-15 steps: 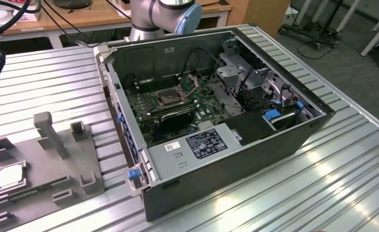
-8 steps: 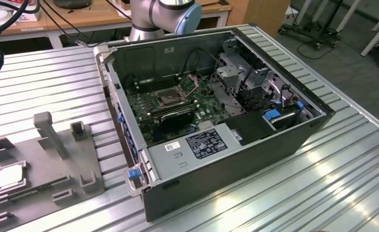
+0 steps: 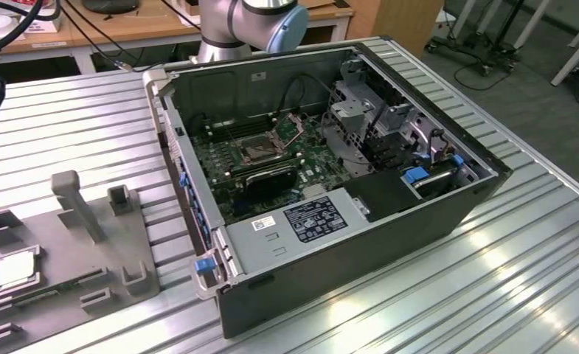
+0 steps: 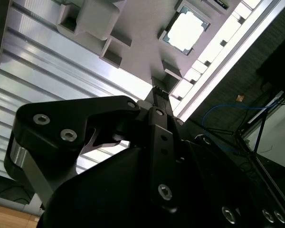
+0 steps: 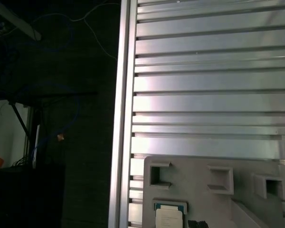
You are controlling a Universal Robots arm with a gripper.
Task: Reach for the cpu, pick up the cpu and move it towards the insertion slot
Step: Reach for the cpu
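Reach step: hand [image 4: 157, 93], shut and empty, hovers off silvery square cpu [image 4: 186, 31] in grey tray [image 4: 137, 23]; pickup needs centring over it.

There is one cpu [image 3: 15, 271], a small flat square chip with a silvery-white metal top. Both wrist views show that single cpu [image 4: 186, 31] [image 5: 168, 216]. It lies in one grey plastic tray [image 3: 82, 254]. One open black computer case [image 3: 388, 221] stands on one ribbed aluminium desk [image 3: 73, 140]. Inside the case is one green motherboard [image 3: 314, 158] bearing one square, metal-framed insertion slot [image 3: 253, 153]. One grey-and-blue robot arm [image 3: 254, 18] stands behind the case.
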